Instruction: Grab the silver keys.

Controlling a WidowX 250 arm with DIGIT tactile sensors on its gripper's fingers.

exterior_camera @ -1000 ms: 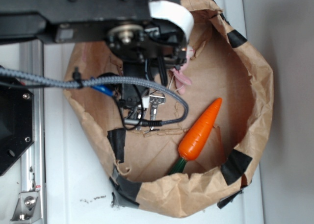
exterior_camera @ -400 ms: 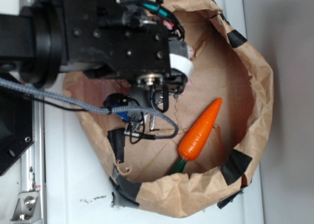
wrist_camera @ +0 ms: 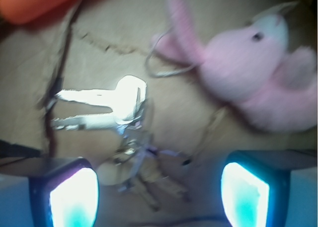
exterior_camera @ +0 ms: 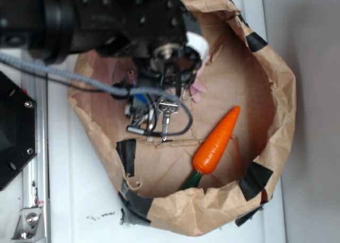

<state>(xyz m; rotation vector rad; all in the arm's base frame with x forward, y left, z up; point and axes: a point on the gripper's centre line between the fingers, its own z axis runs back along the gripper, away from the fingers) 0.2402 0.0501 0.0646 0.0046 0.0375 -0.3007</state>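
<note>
Down inside the brown paper bag (exterior_camera: 276,105) we see the silver keys (exterior_camera: 166,115) lying flat on the paper floor, near the middle and a bit to the left in the outside view. Our end effector (wrist_camera: 159,192) hangs over them with its two fingers (wrist_camera: 74,197) spread wide and nothing between them. From the wrist view, the keys (wrist_camera: 112,105) lie just past the fingers, closer to the left one, and the thin wire ring reaches toward the pink bunny toy (wrist_camera: 248,73). The bunny lies just beside the keys, on the right in that view.

The orange carrot (exterior_camera: 218,140) lies tilted on the bag floor, apart from the keys, with bare paper between them. Its green end points at the near wall of the bag. The bag's edge stands up all around, crinkled, with bits of black tape (exterior_camera: 257,179) on it. The wall is near the keys on the left in the outside view, and there is more open floor on the carrot's side. The black arm (exterior_camera: 95,19) and a gray cable (exterior_camera: 69,78) cover the top left of the bag. The bag sits on a white worktop (exterior_camera: 79,200).
</note>
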